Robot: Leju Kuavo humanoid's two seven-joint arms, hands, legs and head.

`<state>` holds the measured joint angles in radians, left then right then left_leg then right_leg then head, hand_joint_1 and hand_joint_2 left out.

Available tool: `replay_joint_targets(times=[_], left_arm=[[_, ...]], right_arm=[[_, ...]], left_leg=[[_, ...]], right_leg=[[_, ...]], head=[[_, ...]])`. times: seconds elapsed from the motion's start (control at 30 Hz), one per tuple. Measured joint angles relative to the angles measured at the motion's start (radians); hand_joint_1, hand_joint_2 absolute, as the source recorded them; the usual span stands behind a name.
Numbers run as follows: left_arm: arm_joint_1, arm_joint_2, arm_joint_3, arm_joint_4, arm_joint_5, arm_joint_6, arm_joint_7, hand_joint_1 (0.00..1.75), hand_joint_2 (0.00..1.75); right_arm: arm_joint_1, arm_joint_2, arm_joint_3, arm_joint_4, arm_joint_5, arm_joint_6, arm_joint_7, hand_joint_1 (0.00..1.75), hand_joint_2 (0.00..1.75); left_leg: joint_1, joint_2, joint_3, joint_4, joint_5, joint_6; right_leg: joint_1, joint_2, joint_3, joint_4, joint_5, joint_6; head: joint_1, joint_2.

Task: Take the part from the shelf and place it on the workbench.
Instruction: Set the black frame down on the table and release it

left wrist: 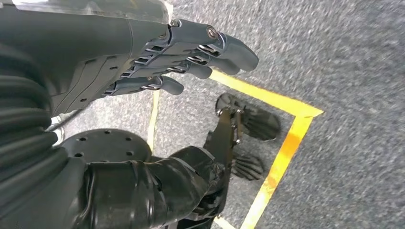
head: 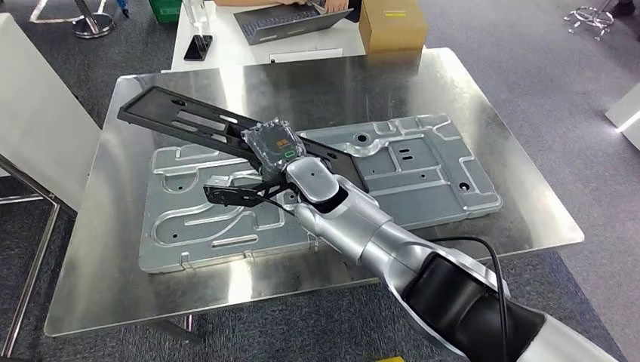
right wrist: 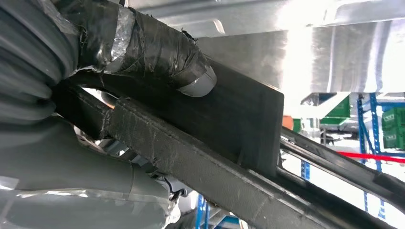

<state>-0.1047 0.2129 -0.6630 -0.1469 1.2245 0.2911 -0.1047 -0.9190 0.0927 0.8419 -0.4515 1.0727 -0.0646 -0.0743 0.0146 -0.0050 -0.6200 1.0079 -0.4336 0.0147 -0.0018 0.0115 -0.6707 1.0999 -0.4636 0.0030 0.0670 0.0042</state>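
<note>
No writing could be read on any label. In the left wrist view the left hand [left wrist: 191, 57] hung over grey carpet [left wrist: 353, 71] with yellow floor tape [left wrist: 286, 143], its fingers [left wrist: 229, 47] nearly straight, close together and holding nothing. In the head view the long black part [head: 196, 121] lay slanted across the embossed metal plate [head: 423, 166] on the shiny workbench [head: 521, 204], the right hand [head: 275, 143] gripping it near its middle. The right wrist view showed the taped thumb [right wrist: 157, 52] pressed on the part's dark flat face. Behind the workbench stood a cardboard box [head: 392, 24] with an unreadable yellow label.
</note>
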Motion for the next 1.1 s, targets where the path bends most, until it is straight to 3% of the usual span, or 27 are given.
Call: replay_joint_targets(times=[0.07, 0.13, 0.17, 0.2, 0.27, 0.33, 0.4, 0.5, 0.63, 0.7, 0.73, 0.8, 0.87, 1.0, 1.03, 1.1], left_arm=[[-0.001, 0.001, 0.0, 0.0, 0.0, -0.001, -0.001, 0.0, 1.75], [-0.001, 0.001, 0.0, 0.0, 0.001, -0.001, -0.001, 0.0, 1.75], [-0.001, 0.001, 0.0, 0.0, 0.001, -0.001, -0.001, 0.0, 1.75], [0.0, 0.001, 0.0, 0.0, 0.001, -0.001, -0.001, 0.0, 1.75], [0.0, 0.001, 0.0, 0.0, 0.002, -0.001, -0.001, 0.0, 1.75], [-0.001, 0.003, 0.0, 0.0, 0.005, -0.002, -0.001, 0.0, 0.87], [-0.001, 0.006, 0.0, 0.0, 0.006, -0.003, -0.001, 0.0, 0.0], [0.001, 0.008, 0.0, 0.0, 0.009, -0.006, 0.009, 0.0, 0.0], [0.002, 0.013, 0.0, 0.0, 0.017, -0.012, 0.031, 0.0, 0.0], [0.003, 0.015, 0.0, 0.0, 0.02, -0.015, 0.035, 0.0, 0.0], [0.003, 0.017, 0.0, 0.0, 0.021, -0.016, 0.035, 0.0, 0.0], [0.002, 0.024, 0.0, 0.0, 0.023, -0.016, 0.035, 0.0, 0.0], [0.0, 0.031, 0.0, 0.0, 0.026, -0.014, 0.036, 0.0, 0.0], [0.001, 0.04, 0.0, 0.0, 0.028, -0.01, 0.037, 0.0, 0.0], [0.001, 0.041, 0.0, 0.0, 0.028, -0.011, 0.034, 0.0, 0.0], [0.0, 0.043, -0.001, 0.0, 0.028, -0.015, 0.027, 0.0, 0.0]], right_arm=[[0.0, -0.004, -0.002, 0.003, 0.0, 0.006, 0.002, 1.75, 1.75], [0.004, -0.008, -0.005, 0.008, 0.0, 0.015, 0.005, 0.87, 0.87], [0.006, -0.01, -0.007, 0.011, 0.0, 0.02, 0.007, 0.44, 0.44], [0.006, -0.013, -0.009, 0.013, 0.0, 0.026, 0.01, 0.0, 0.0], [0.001, -0.017, -0.013, 0.016, 0.0, 0.036, 0.014, 0.0, 0.0], [-0.003, -0.02, -0.014, 0.018, 0.0, 0.044, 0.018, 0.0, 0.0], [-0.003, -0.023, -0.015, 0.021, 0.001, 0.049, 0.02, 0.0, 0.0], [-0.003, -0.029, -0.019, 0.024, 0.001, 0.053, 0.022, 0.0, 0.0], [-0.001, -0.032, -0.021, 0.028, 0.001, 0.054, 0.022, 0.0, 0.0], [-0.001, -0.034, -0.021, 0.031, 0.0, 0.052, 0.023, 0.0, 0.0], [-0.002, -0.036, -0.023, 0.032, -0.001, 0.051, 0.025, 0.0, 0.0], [-0.009, -0.04, -0.027, 0.032, -0.005, 0.051, 0.028, 0.0, 0.0], [-0.017, -0.047, -0.034, 0.032, -0.007, 0.051, 0.029, 0.0, 0.0], [-0.02, -0.061, -0.044, 0.032, -0.011, 0.05, 0.029, 0.0, 0.0], [-0.021, -0.065, -0.046, 0.032, -0.012, 0.05, 0.029, 0.0, 0.0], [-0.021, -0.072, -0.05, 0.032, -0.012, 0.049, 0.029, 0.0, 0.0]], left_leg=[[-0.004, 0.001, 0.001, 0.0, 0.0, 0.008], [-0.008, 0.001, 0.001, 0.003, -0.002, 0.013], [-0.008, 0.0, 0.001, 0.005, -0.003, 0.014], [-0.009, -0.001, 0.001, 0.009, -0.005, 0.014], [-0.009, -0.002, 0.0, 0.015, -0.01, 0.01], [-0.011, -0.002, -0.004, 0.023, -0.014, 0.003], [-0.012, -0.002, -0.007, 0.024, -0.014, -0.006], [-0.01, -0.001, -0.026, 0.07, -0.047, -0.021], [-0.006, 0.0, -0.112, 0.259, -0.135, -0.035], [-0.004, 0.0, -0.127, 0.285, -0.126, -0.037], [-0.003, 0.0, -0.111, 0.249, -0.099, -0.037], [-0.003, 0.0, -0.046, 0.116, -0.035, -0.033], [-0.008, 0.0, 0.0, 0.026, -0.011, -0.026], [-0.01, -0.001, 0.009, 0.004, -0.008, -0.004], [-0.008, 0.0, 0.011, -0.001, -0.006, 0.003], [-0.007, 0.002, 0.015, -0.005, -0.004, 0.013]], right_leg=[[-0.001, -0.002, -0.054, 0.122, -0.059, 0.002], [-0.001, -0.002, -0.094, 0.207, -0.083, 0.0], [-0.001, -0.002, -0.091, 0.199, -0.068, -0.002], [0.0, -0.002, -0.067, 0.153, -0.038, -0.006], [0.001, -0.002, -0.003, 0.025, 0.013, -0.013], [0.005, 0.0, 0.03, -0.043, 0.025, -0.017], [0.007, 0.002, 0.034, -0.051, 0.026, -0.021], [0.0, 0.001, 0.042, -0.063, 0.033, -0.032], [0.0, 0.0, 0.046, -0.064, 0.032, -0.037], [0.0, 0.001, 0.046, -0.064, 0.032, -0.038], [0.0, 0.002, 0.047, -0.064, 0.031, -0.037], [0.0, 0.003, 0.05, -0.064, 0.029, -0.034], [0.001, 0.004, 0.049, -0.064, 0.029, -0.028], [0.002, 0.003, 0.044, -0.06, 0.025, -0.01], [0.002, 0.002, 0.037, -0.042, 0.011, -0.006], [0.002, -0.001, -0.007, 0.059, -0.045, -0.001]], head=[[0.002, 0.0], [0.002, 0.0], [0.002, 0.0], [0.002, 0.0], [0.001, 0.0], [0.001, 0.0], [0.001, 0.0], [-0.001, 0.0], [-0.002, 0.0], [-0.002, 0.0], [-0.002, 0.0], [-0.002, 0.0], [-0.002, 0.0], [0.0, 0.0], [0.001, 0.0], [0.003, 0.0]])
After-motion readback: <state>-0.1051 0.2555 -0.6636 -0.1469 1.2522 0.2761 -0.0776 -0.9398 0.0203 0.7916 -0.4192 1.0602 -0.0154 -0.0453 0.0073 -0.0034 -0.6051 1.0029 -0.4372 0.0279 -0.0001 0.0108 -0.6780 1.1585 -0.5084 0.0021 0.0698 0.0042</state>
